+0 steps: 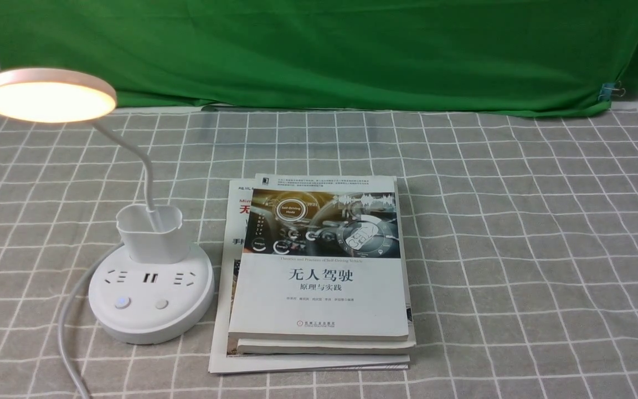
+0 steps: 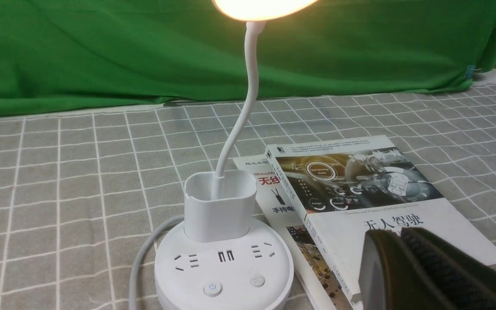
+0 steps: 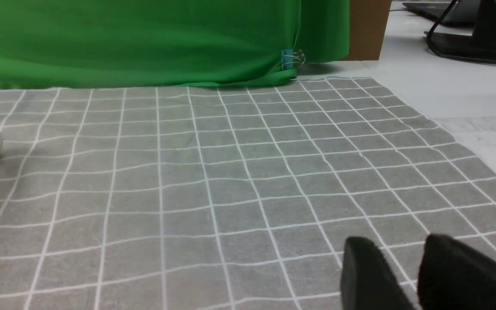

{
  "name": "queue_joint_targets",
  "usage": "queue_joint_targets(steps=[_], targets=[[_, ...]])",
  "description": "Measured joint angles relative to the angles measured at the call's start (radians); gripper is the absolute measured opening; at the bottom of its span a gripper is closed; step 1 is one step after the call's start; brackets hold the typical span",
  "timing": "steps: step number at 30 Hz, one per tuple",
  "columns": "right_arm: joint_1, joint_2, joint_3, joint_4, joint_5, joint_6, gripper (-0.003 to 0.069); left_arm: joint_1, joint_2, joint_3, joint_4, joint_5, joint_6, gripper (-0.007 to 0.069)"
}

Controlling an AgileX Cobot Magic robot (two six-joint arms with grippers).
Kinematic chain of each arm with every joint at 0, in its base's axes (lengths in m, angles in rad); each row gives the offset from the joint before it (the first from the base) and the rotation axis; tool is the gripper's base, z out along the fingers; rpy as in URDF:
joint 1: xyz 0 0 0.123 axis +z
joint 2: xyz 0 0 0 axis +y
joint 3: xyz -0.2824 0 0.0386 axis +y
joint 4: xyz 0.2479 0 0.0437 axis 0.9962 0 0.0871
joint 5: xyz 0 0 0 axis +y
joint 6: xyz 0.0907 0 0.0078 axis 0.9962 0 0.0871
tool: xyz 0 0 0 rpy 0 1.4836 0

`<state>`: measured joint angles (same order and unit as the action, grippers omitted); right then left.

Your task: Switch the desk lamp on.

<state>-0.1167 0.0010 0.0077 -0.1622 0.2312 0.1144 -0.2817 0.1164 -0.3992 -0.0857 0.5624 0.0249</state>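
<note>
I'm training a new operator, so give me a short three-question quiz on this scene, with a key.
1. True or false: the desk lamp is lit.
2. Multiple choice: what lies directly to the right of the lamp's base?
A) a mug
B) a stack of books
C) a keyboard
3. Fill in the blank: the cloth hanging behind the table is ____.

Key: 1. true; 2. B; 3. green
</note>
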Motion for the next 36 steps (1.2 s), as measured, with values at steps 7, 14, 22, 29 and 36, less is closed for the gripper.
queue_joint_targets(steps=[7, 14, 22, 29, 36], targets=[[0.0, 0.0, 0.0, 0.0, 0.0, 0.0, 0.0242, 0.004, 0.0, 0.083, -0.012, -0.143, 0.032, 0.0019], [0.0, 0.0, 0.0, 0.0, 0.0, 0.0, 0.0242, 0.064, -0.043, 0.327, 0.05, -0.476, 0.084, 0.0019], [0.0, 0.0, 0.0, 0.0, 0.0, 0.0, 0.0242, 0.186, -0.117, 0.407, 0.019, -0.294, 0.116, 0.0019], [0.0, 0.0, 0.0, 0.0, 0.0, 0.0, 0.0242, 0.203, -0.119, 0.407, 0.017, -0.282, 0.116, 0.0019], [0.0, 0.0, 0.0, 0.0, 0.0, 0.0, 0.0242, 0.203, -0.119, 0.407, 0.018, -0.282, 0.116, 0.0019]])
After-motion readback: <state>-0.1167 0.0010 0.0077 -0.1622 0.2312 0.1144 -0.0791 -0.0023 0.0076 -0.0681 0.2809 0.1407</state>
